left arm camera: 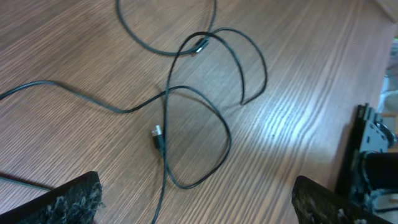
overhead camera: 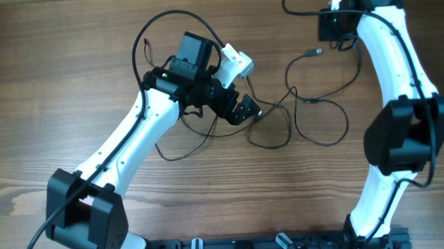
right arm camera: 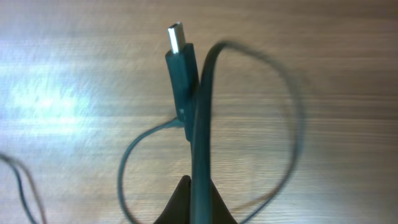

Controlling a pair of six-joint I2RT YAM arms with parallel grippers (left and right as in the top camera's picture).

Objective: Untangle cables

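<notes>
Thin black cables (overhead camera: 268, 146) lie in crossed loops on the wooden table, between the two arms. My left gripper (overhead camera: 244, 108) is open and hovers over the left end of the tangle. In the left wrist view its jaws (left arm camera: 196, 210) stand wide apart, with a cable loop (left arm camera: 227, 143) and a small plug (left arm camera: 157, 133) on the table between and ahead of them. My right gripper (overhead camera: 340, 35) is at the far right, shut on a cable (right arm camera: 200, 112) that rises from its fingertips (right arm camera: 198, 202). That cable's plug (right arm camera: 178, 46) has a silver tip and hangs close in front.
Another plug end (overhead camera: 317, 52) lies on the table left of the right gripper. A cable runs from the right gripper up past the top edge (overhead camera: 287, 1). A long strand (overhead camera: 171, 153) trails under the left arm. The arm bases stand at the front edge.
</notes>
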